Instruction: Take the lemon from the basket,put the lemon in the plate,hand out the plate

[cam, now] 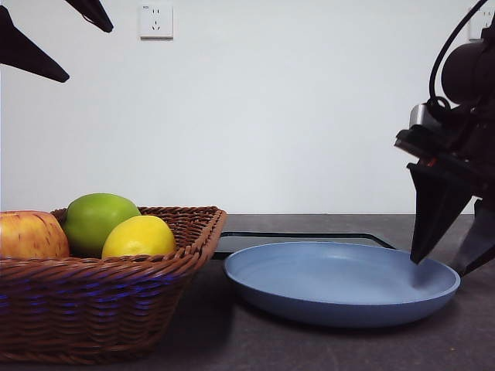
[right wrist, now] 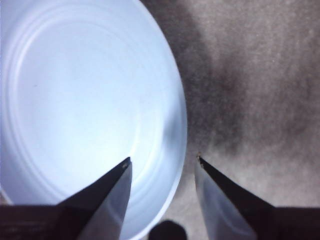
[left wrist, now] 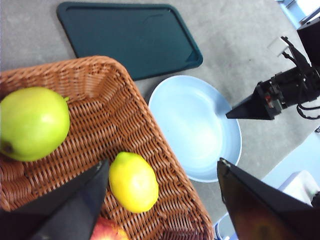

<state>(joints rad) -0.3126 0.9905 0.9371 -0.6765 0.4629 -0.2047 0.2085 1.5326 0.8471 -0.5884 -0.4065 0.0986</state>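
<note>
The lemon [cam: 139,236] lies in the wicker basket [cam: 100,301] at the left, next to a green apple [cam: 99,219] and a red-yellow apple [cam: 29,234]. My left gripper [cam: 88,54] hangs open and empty high above the basket. In the left wrist view it [left wrist: 162,162] is over the lemon [left wrist: 132,181] and the basket's rim [left wrist: 150,135]. The light-blue plate [cam: 340,286] sits empty to the right of the basket. My right gripper [cam: 441,265] is open, its jaws straddling the plate's right rim. The right wrist view shows this gripper [right wrist: 163,158] and the plate [right wrist: 75,100].
A flat black tray [left wrist: 130,37] lies on the grey table behind the plate and basket; its edge shows in the front view [cam: 302,236]. A white wall with a socket [cam: 155,21] stands at the back.
</note>
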